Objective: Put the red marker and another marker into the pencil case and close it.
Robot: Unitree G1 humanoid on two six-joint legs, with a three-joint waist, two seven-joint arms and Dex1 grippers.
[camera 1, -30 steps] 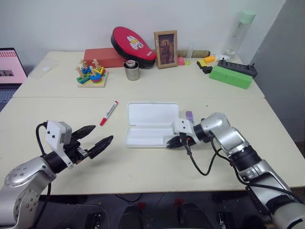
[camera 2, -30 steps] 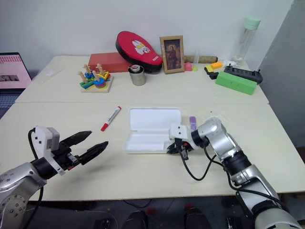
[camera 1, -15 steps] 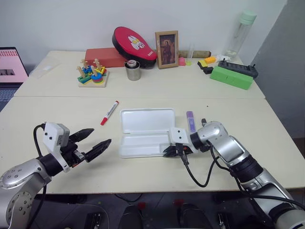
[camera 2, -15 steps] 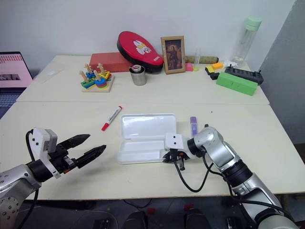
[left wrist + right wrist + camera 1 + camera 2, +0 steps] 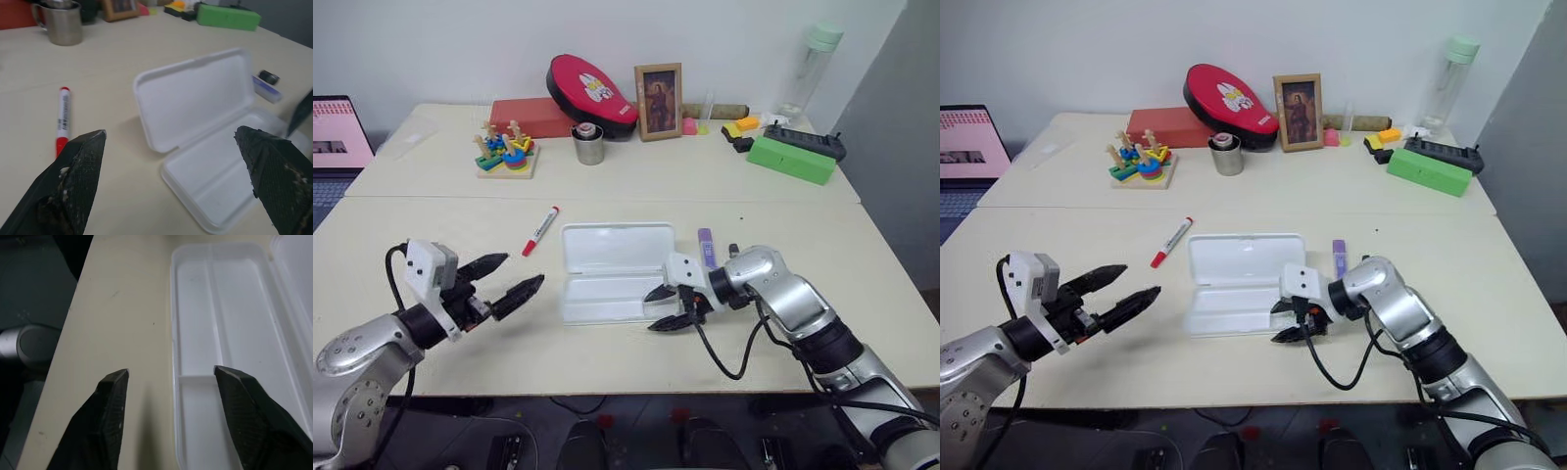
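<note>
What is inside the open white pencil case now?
Nothing lies inside the pencil case: its tray is bare, with only the moulded divider. The red marker and the purple marker lie outside on the table. The right tool hides the tray's right end.

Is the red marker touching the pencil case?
Apart. In the left eye view, bare table separates the red marker from the open pencil case; the left wrist view shows the same gap.

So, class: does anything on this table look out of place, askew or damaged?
Nothing looks damaged or spilled. The pencil case lies open and empty, while the red marker and the purple marker lie loose on the table on either side of it, not yet packed.
</note>
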